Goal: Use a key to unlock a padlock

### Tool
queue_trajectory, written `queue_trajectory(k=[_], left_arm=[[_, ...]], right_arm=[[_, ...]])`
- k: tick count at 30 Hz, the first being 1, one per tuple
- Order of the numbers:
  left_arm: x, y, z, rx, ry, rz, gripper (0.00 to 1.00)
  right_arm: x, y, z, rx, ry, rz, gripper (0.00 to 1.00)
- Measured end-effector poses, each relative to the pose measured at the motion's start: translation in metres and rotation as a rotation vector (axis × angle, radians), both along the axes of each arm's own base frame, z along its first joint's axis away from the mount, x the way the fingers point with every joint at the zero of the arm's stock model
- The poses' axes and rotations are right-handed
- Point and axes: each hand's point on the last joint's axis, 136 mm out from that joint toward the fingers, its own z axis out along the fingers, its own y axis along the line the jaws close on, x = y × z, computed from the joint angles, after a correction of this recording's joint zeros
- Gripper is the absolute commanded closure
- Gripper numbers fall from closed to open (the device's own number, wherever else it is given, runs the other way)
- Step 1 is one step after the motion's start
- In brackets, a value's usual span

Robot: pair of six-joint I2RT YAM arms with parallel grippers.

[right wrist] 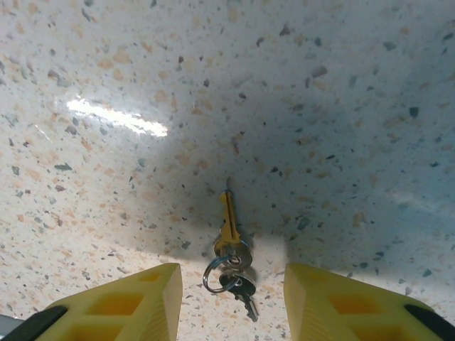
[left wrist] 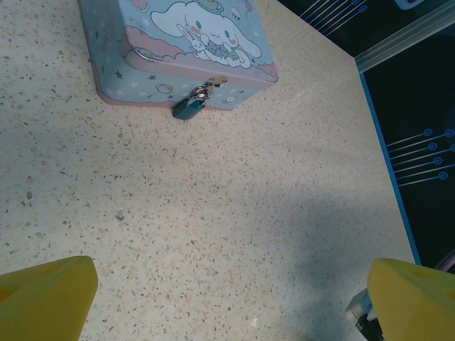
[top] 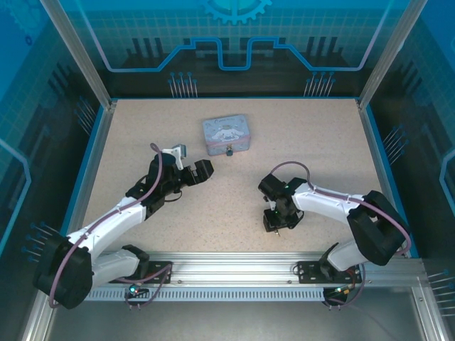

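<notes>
One key (right wrist: 227, 220), ringed to a second, lies flat on the table (right wrist: 320, 92) between the right gripper's (right wrist: 231, 277) parted fingers (right wrist: 121, 305); a pinch on the ring (right wrist: 212, 277) risks it dangling, useless at the tin's (left wrist: 142, 67) padlock (left wrist: 188, 108).

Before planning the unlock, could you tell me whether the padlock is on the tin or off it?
On: the padlock hangs by its shackle from the clasp on the front wall of the tin.
</notes>
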Motion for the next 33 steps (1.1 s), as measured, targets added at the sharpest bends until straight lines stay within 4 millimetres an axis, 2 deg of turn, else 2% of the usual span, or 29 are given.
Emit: queue_trajectory(k=[9,19,24,28,31,33], left_arm=[[-0.002,0.001,0.003,-0.001,-0.007,-0.001,0.01],[-0.004,0.002,0.001,0.005,0.004,-0.001,0.01],[-0.004,0.002,0.002,0.008,0.004,-0.003,0.01],[-0.003,0.001,0.003,0.007,0.002,-0.003,0.01],[-0.004,0.000,0.006,0.000,-0.001,-0.013,0.01],[-0.005,-0.003,0.009,-0.014,-0.008,-0.031,0.01]], right_arm=[[0.000,0.002,-0.008,-0.040,0.015,0.026,0.69],[0.001,0.002,-0.007,-0.061,0.003,0.038,0.89],[0.006,0.010,0.000,-0.016,-0.030,0.045,1.00],[0.011,0.018,0.006,0.056,-0.060,0.053,1.00],[0.016,0.025,0.017,0.146,-0.101,0.063,1.00],[0.023,0.032,0.034,0.242,-0.151,0.065,1.00]])
